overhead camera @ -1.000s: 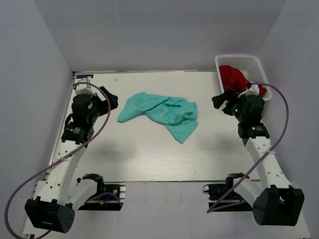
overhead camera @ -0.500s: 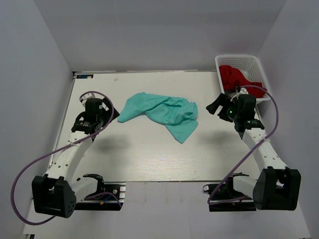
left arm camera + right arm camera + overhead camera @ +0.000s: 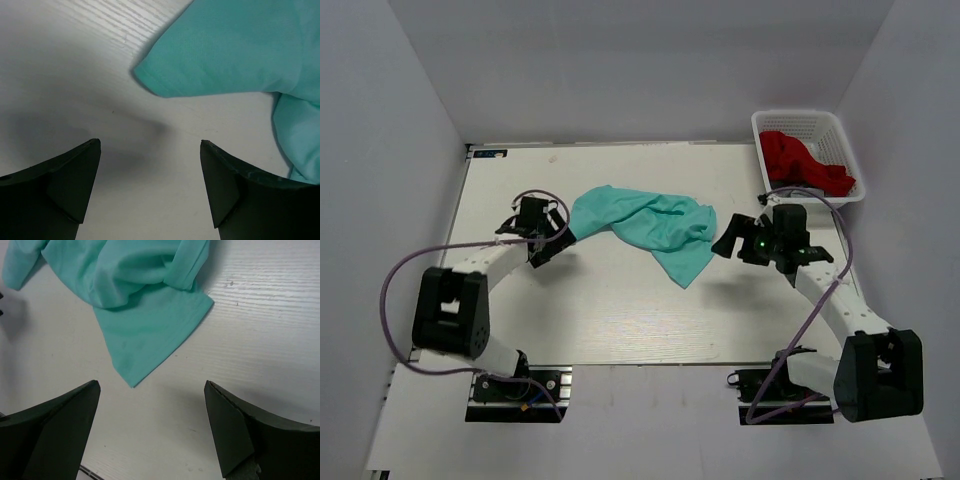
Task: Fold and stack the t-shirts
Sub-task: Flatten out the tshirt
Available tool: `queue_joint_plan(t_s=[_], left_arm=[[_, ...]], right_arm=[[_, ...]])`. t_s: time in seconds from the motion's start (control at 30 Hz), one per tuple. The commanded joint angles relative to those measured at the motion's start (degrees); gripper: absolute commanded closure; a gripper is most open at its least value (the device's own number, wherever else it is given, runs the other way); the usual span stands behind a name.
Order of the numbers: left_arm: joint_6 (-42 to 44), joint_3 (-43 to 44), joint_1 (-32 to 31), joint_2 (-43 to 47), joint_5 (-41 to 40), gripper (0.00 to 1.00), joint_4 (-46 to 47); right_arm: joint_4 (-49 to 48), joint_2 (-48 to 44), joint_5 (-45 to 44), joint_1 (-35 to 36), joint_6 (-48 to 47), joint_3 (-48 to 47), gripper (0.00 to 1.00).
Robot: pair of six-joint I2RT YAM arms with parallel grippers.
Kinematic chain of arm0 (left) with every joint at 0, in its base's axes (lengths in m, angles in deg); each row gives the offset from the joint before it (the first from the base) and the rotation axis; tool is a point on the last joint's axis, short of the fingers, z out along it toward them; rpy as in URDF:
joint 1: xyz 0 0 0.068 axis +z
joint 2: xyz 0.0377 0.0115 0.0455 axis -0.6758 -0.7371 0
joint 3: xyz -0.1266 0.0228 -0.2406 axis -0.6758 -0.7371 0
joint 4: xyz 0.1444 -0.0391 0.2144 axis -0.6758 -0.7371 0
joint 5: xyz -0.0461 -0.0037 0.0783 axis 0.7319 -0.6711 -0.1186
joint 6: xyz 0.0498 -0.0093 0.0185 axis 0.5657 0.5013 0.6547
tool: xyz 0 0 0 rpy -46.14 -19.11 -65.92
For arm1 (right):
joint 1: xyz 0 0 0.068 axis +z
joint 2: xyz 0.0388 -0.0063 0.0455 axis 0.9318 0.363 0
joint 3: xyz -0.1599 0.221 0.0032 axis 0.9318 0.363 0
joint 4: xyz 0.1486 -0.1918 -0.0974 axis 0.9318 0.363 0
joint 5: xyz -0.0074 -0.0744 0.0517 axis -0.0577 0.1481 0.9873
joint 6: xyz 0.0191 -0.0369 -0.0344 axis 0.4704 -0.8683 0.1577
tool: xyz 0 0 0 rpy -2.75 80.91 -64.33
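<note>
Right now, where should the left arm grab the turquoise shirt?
Probably the rounded left tip of the turquoise shirt, coming in low from the left. It lies flat on the table, pokes clear of the bunched folds, and sits just ahead of the open left gripper.

The left gripper (image 3: 556,244) has swung inward and down, just beside the crumpled turquoise-green cloth t-shirt's (image 3: 650,225) left tip. The right gripper (image 3: 727,243) has left the white plastic basket (image 3: 841,134), apparently stopping short of the shirt's right edge.
</note>
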Motion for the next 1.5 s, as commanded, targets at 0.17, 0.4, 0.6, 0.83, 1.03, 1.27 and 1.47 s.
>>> queue_joint_plan(t_s=[0.17,0.4,0.6,0.83,1.03,1.27,1.47], left_arm=[[2.2,10.9,-0.3,-17.1,3.5,0.40,1.4],[2.7,12.5,-0.3,-19.7,4.0,0.98,1.4],[4.8,10.4,-0.3,-15.9,5.0,1.00,4.8],[6.0,7.1,-0.3,-9.2,8.0,1.00,8.6],[6.0,7.0,-0.3,-7.2,8.6,1.00,8.0],[6.5,5.2,-0.3,-6.1,10.3,1.00,8.6],[7.2,6.3,-0.3,-1.2,11.8,1.00,9.1]], right_arm=[[4.1,0.2,-5.7,8.2,-4.8,0.5,0.10],[8.0,5.9,-13.1,18.6,-8.2,-2.7,0.10],[8.2,11.9,-22.6,27.6,-8.1,-6.3,0.10],[2.5,18.5,-26.1,32.7,-9.4,-11.3,0.10],[0.6,22.6,-29.2,33.6,-8.8,-11.1,0.10],[3.5,28.7,-35.9,35.1,-5.9,-10.4,0.47],[7.7,27.9,-46.3,35.4,-3.3,-15.4,1.00]])
